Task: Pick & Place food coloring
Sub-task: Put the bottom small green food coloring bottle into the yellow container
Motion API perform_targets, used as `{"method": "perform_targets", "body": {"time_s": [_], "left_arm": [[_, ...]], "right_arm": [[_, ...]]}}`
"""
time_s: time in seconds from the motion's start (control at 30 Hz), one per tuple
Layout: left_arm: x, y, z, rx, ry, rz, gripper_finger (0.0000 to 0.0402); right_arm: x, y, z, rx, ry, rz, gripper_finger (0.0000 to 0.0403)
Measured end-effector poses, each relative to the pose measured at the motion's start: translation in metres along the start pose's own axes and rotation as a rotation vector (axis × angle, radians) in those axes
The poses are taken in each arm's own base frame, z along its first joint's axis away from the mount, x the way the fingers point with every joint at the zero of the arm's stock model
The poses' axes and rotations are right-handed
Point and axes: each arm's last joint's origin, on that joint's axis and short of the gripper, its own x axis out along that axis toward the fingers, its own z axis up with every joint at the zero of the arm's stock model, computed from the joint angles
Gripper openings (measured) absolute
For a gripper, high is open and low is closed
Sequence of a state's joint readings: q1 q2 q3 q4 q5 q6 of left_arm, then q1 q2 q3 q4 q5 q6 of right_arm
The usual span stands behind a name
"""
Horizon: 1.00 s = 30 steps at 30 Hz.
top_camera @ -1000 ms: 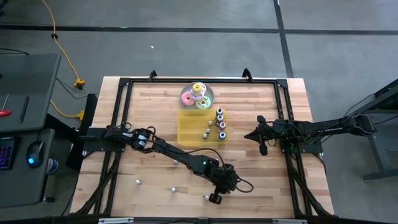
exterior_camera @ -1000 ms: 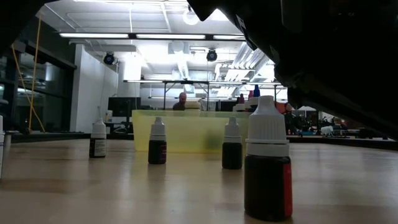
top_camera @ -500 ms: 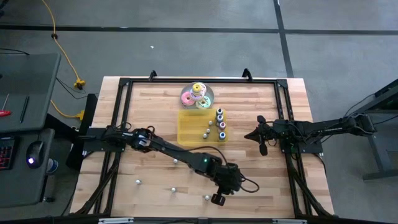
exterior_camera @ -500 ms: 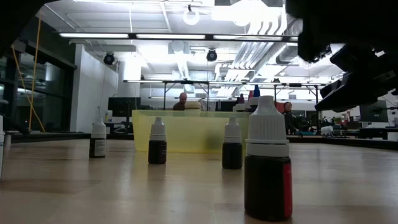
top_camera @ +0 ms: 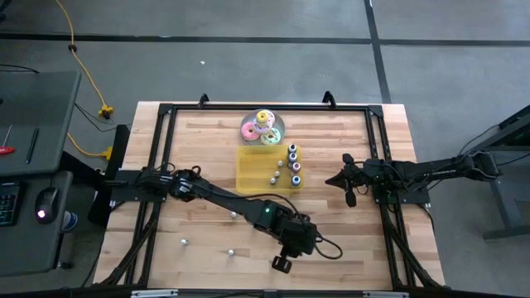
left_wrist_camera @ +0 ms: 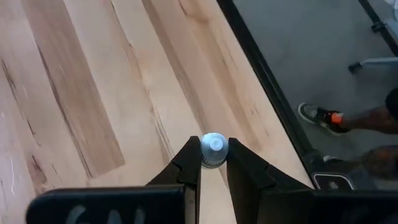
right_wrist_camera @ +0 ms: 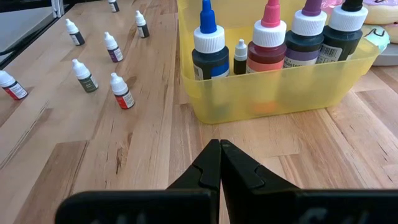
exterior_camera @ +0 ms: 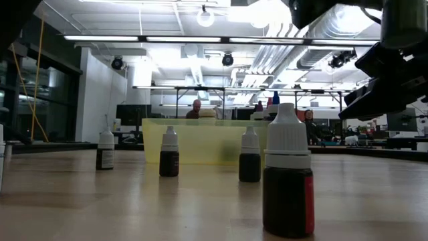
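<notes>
Near the table's near edge, my left gripper (top_camera: 281, 263) points down over one small food coloring bottle (left_wrist_camera: 214, 149). The left wrist view shows only the bottle's pale round cap from above, with a finger on each side; the body is hidden. Other small bottles stand upright on the wood (top_camera: 184, 242) (top_camera: 230, 251) (top_camera: 234, 213) (exterior_camera: 287, 181). Larger ones stand in the yellow tray (top_camera: 252, 178). My right gripper (right_wrist_camera: 219, 144) is shut and empty, hovering right of the tray (right_wrist_camera: 280, 99). My left gripper has the bottle's cap (left_wrist_camera: 214, 142) pinched between its two fingers (left_wrist_camera: 189, 163), which come from above pointing down. The bottle stays upright. Whether its base is on the table or lifted, I cannot tell.
A round plate with pastel ring toys (top_camera: 263, 127) sits at the tray's far side. A black frame (top_camera: 166, 112) runs around the table. Past the table edge in the left wrist view is grey floor and a person's shoe (left_wrist_camera: 317, 115). Bare wood lies between the loose bottles.
The left gripper stood just right of the bottle at the near edge. It has moved a little toward the table's left and now covers that bottle in the high view. In the low view the arm has cleared the foreground and sits up at the right.
</notes>
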State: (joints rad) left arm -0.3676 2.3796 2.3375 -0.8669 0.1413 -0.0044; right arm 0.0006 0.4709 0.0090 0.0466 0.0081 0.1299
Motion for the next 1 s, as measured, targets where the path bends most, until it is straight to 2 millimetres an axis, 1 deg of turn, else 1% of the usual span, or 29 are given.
{"method": "perform_targets", "body": {"time_s": [0.13,0.23,0.3,0.4,0.47,0.6,0.67,0.7,0.73,0.8,1.0], "left_arm": [[-0.008,0.001,-0.006,-0.013,0.070,0.006,0.0041],[-0.015,0.005,-0.006,-0.018,0.067,0.018,0.0041],[-0.015,0.008,-0.011,-0.020,0.088,0.025,0.0041],[-0.018,0.010,-0.020,-0.024,0.089,0.034,0.0041],[-0.024,0.011,-0.022,-0.020,0.027,0.037,0.0041],[-0.036,0.009,-0.044,-0.020,-0.034,0.037,0.0041],[-0.042,0.009,-0.060,-0.028,-0.019,0.039,0.0042],[-0.044,0.010,-0.064,-0.039,-0.031,0.041,0.0043],[-0.049,0.010,-0.066,-0.049,-0.052,0.044,0.0043],[-0.060,0.013,-0.076,-0.083,-0.027,0.050,0.0045],[-0.093,0.021,-0.087,-0.113,-0.071,0.087,0.0046]], "right_arm": [[0.000,0.000,0.000,0.000,-0.001,0.000,0.0000],[0.000,0.000,0.000,0.000,-0.001,0.000,0.0000],[0.000,0.000,0.000,0.000,-0.002,0.000,0.0000],[0.000,0.000,0.000,0.000,-0.002,0.000,0.0000],[0.000,0.000,0.000,0.000,0.000,0.000,0.0000],[0.000,0.000,0.000,0.000,0.003,0.000,0.0000],[0.000,0.000,0.000,0.000,0.002,0.000,0.0000],[0.000,0.000,0.000,0.000,0.003,0.000,0.0000],[0.000,0.000,0.000,0.000,-0.001,0.000,0.0000],[0.000,0.000,0.000,0.000,0.002,-0.001,0.0000],[0.000,0.000,-0.001,0.000,0.006,-0.003,0.0000]]}}
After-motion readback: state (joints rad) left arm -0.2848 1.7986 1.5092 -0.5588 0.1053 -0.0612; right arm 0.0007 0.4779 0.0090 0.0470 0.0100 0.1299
